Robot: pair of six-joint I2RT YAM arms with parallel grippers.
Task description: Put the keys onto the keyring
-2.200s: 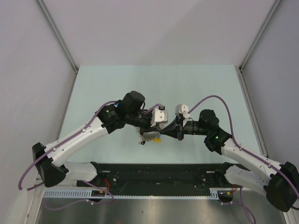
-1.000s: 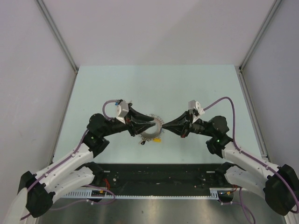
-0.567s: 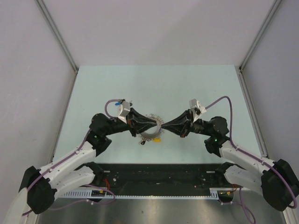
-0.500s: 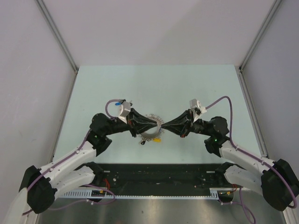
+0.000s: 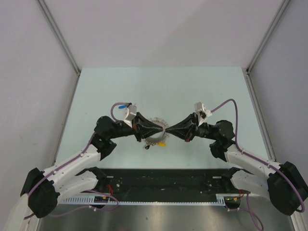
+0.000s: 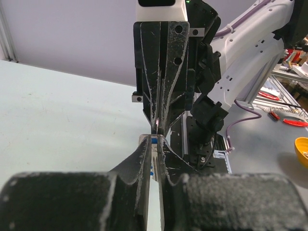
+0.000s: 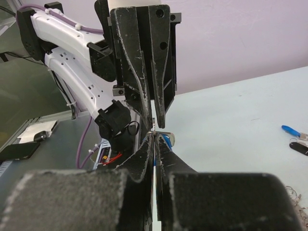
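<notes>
Keyring [image 5: 155, 140] partly hidden beneath left tool [image 5: 162, 129]

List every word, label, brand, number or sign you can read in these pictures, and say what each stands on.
None: no text is legible in any view.
The left arm's white link: no marking visible.
The red items on the workbench: too small and blurred for any lettering.
</notes>
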